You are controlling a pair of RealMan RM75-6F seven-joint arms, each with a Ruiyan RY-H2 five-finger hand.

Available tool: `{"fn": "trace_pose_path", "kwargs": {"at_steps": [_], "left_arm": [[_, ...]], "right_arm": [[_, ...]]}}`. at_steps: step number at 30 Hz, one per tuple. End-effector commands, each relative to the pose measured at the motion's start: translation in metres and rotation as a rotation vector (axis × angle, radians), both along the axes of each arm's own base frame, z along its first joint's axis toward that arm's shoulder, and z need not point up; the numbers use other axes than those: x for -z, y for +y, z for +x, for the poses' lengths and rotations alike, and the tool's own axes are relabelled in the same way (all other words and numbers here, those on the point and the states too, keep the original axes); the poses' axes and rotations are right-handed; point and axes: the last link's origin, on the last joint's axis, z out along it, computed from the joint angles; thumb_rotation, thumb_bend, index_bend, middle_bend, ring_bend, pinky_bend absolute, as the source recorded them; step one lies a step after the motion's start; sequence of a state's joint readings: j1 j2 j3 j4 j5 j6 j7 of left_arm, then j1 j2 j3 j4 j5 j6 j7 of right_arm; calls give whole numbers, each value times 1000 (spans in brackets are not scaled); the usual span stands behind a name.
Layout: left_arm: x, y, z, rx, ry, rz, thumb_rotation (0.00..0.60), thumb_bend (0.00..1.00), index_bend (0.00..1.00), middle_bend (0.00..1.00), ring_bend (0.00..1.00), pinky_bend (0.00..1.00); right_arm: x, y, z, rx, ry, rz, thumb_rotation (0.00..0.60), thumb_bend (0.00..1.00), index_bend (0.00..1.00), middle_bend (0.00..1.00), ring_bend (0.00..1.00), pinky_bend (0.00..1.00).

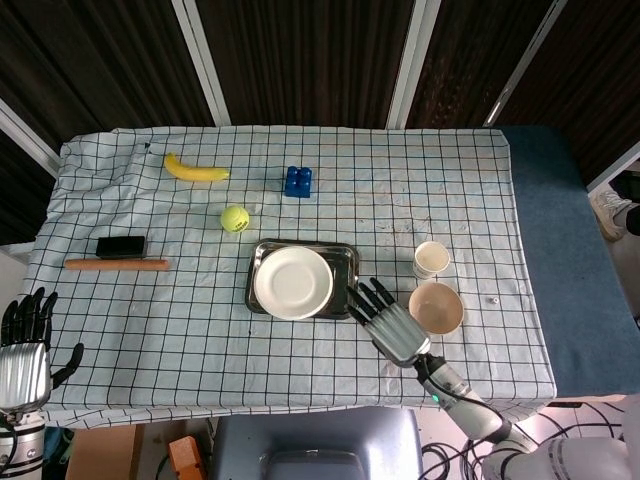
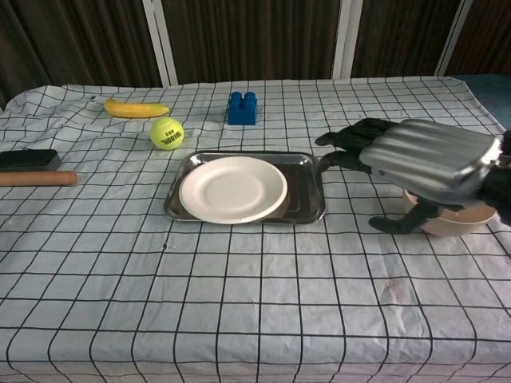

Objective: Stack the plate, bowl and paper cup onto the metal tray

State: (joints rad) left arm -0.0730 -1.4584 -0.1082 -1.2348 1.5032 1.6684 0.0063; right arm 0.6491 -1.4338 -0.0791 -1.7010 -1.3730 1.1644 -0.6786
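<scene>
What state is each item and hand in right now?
plate: lying on the metal tray
metal tray: flat on the table, holding only the plate
bowl: upright, empty, off the tray
paper cup: upright, off the tray
right hand: fingers spread, holding nothing, between tray and bowl
left hand: fingers apart, holding nothing, at the table's edge

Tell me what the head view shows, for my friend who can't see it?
A round white plate sits on a shiny metal tray mid-table, and the right robot hand hovers open beside a beige bowl and white paper cup. A yellow banana, tennis ball and blue block lie farther back.
</scene>
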Motion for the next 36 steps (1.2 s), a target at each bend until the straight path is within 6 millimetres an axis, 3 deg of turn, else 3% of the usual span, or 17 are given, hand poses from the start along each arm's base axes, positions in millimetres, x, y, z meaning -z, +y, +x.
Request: {"fn": "trace_pose_path", "kwargs": {"at_steps": [1, 6, 12, 23, 31, 36], "left_arm": [[1, 1, 0, -4, 1, -4, 600, 302, 0, 0, 0, 0], [3, 2, 0, -9, 4, -8, 600, 302, 0, 0, 0, 0], [6, 3, 0, -15, 8, -18, 600, 302, 0, 0, 0, 0], [4, 4, -2, -22, 5, -11, 600, 302, 0, 0, 0, 0], [4, 3, -3, -25, 7, -10, 600, 302, 0, 0, 0, 0], [3, 4, -4, -28, 6, -9, 600, 303, 0, 0, 0, 0]], "right_arm": [[-30, 15, -40, 34, 56, -48, 600, 252, 144, 0, 0, 0], [-44, 21, -72, 64, 129, -73, 600, 252, 145, 0, 0, 0], [-42, 20, -93, 109, 129, -66, 600, 250, 159, 0, 0, 0], [-24, 4, -114, 168, 128, -56, 600, 254, 289, 0, 0, 0], [-19, -1, -125, 194, 113, -54, 600, 395, 426, 0, 0, 0], [-19, -3, -129, 189, 99, -77, 600, 424, 515, 0, 0, 0]]}}
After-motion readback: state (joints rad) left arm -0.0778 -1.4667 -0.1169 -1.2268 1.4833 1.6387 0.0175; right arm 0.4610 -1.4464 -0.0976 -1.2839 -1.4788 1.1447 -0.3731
